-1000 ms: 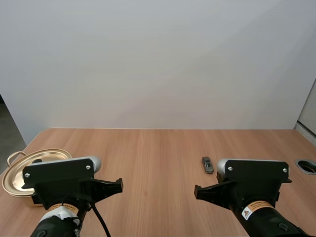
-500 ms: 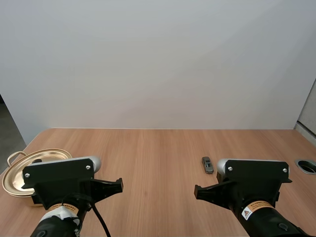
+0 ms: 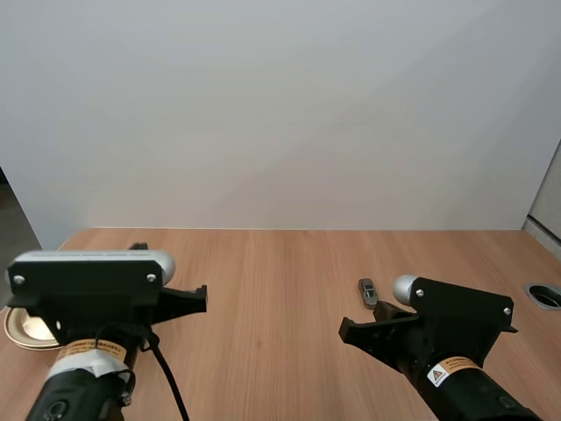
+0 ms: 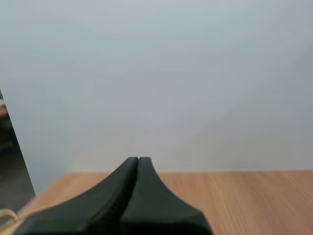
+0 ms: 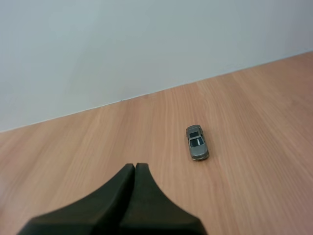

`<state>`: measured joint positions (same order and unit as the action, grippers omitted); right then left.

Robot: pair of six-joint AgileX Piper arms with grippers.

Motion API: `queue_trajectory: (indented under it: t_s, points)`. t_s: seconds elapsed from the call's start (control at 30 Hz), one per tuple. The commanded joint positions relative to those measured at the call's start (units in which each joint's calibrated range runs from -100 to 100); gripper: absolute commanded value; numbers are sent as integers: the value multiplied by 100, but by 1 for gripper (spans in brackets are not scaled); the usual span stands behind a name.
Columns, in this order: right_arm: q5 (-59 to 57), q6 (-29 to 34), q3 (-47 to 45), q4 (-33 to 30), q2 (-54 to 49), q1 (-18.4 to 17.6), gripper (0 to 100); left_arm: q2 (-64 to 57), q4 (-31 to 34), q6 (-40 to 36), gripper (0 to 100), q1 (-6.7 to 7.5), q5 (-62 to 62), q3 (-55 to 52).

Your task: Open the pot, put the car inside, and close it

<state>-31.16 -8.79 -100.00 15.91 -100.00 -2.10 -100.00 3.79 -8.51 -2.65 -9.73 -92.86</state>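
Nothing of the task looks done yet. The small grey toy car (image 3: 369,292) lies on the light-brown wooden table (image 3: 280,263) toward its right side, well apart from the shallow golden metal pot (image 3: 21,330) at the table's far left edge. Opening the pot, loading the car and closing the pot are therefore all left, as I judge it. In the right wrist view the car (image 5: 197,142) stands on its wheels ahead of the right gripper (image 5: 135,165) and a little off its line, untouched. That gripper's two black fingers lie pressed together as one dark wedge, grasping nothing. The left gripper (image 4: 138,159) is likewise clenched on nothing, pointing out over the table's left part. In the high view the pot is mostly hidden behind the left arm's black housing, with a gold sliver of its rim showing past it. Whether the lid sits on the pot, and where its knob would be, cannot be made out.
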Motion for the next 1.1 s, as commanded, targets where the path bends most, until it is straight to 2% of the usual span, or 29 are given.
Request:
queue_trajectory:
  t_s: [0.0, 0.1, 0.2, 0.3, 0.43, 0.57, 0.63, 0.7, 0.73, 0.77, 0.87, 0.93, 1.03, 1.07]
  points:
    - [10, 1, 0, 287, 0, -1, 0, 0, 760, 273, 0, 2, 321, 543]
    - [10, 1, 0, 596, 0, -47, 0, 0, 468, 252, 0, 2, -786, 1021]
    - [187, -20, 0, 650, 0, -145, 0, 0, 466, 263, 0, 2, -1693, 1331]
    - [1495, -108, 0, 518, 0, -184, 0, 0, 494, 237, 0, -7, -1869, 1598]
    - [4099, -493, 0, -303, 0, -244, 0, 0, 494, -17, 0, -7, -2757, 2043]
    - [6374, -2044, 0, -1045, 0, -361, 0, 0, 334, -110, 0, -7, -4201, 2592]
    - [7211, -3044, 0, -1096, 0, -405, 0, 0, 364, -110, 0, -7, -4772, 2908]
    - [7797, -4481, 0, -1006, 0, -441, 0, 221, 426, -24, 0, -7, -5324, 3342]
    - [8086, -5145, 0, -798, 0, -473, 0, 353, 463, 33, 0, -7, -5498, 3527]
    - [8416, -5548, 0, -441, 0, -501, 0, 549, 512, 90, 0, -7, -5719, 3765]
    - [9217, -6374, 0, 1150, 0, -523, 0, 1312, 658, 150, 0, -7, -6559, 4539]
    - [8854, -7320, 0, 2707, 0, -523, 0, 1861, 671, 200, 0, -7, -7037, 5033]
    - [7482, -9121, 216, 4978, 0, -523, 0, 2748, 671, 258, 0, -7, -7472, 5764]
    - [7037, -9121, 295, 5804, 0, -523, 0, 3051, 671, 258, 0, -7, -7535, 5988]
